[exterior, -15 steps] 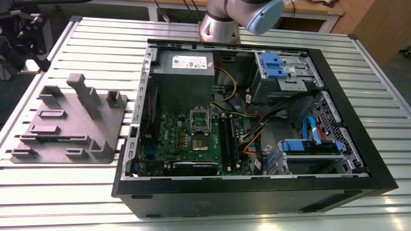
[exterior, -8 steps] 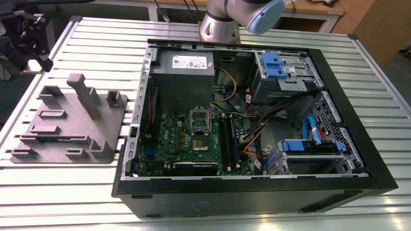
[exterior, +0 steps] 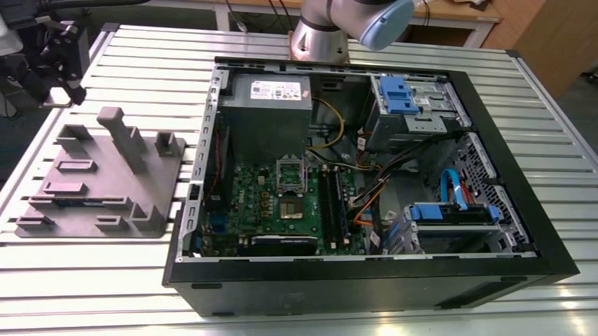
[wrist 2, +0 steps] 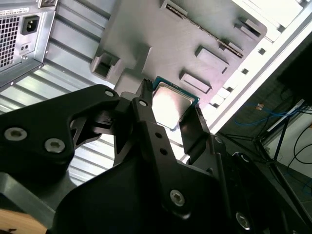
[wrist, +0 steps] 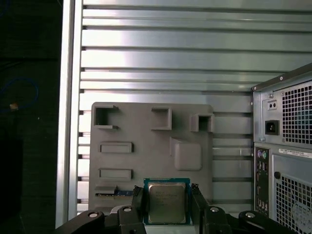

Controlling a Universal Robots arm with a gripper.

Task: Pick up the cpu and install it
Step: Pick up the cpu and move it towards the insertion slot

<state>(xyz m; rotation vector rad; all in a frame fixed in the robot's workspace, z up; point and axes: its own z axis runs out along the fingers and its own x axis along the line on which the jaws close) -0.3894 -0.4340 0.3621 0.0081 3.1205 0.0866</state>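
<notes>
The claw point(wrist: 167, 195) is clamped on two opposite edges of the cpu point(wrist: 166, 207), a thin square chip with a silvery-beige top and a blue-green rim. It is seemingly held clear above the grey tray point(wrist: 146, 161) on the bench point(wrist: 170, 48).

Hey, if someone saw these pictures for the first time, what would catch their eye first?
The open computer case dominates the exterior view, lying on the slatted metal table with its green motherboard exposed. In the first wrist view, the gripper clasps the cpu between its fingers, the grey plastic tray behind it.
</notes>
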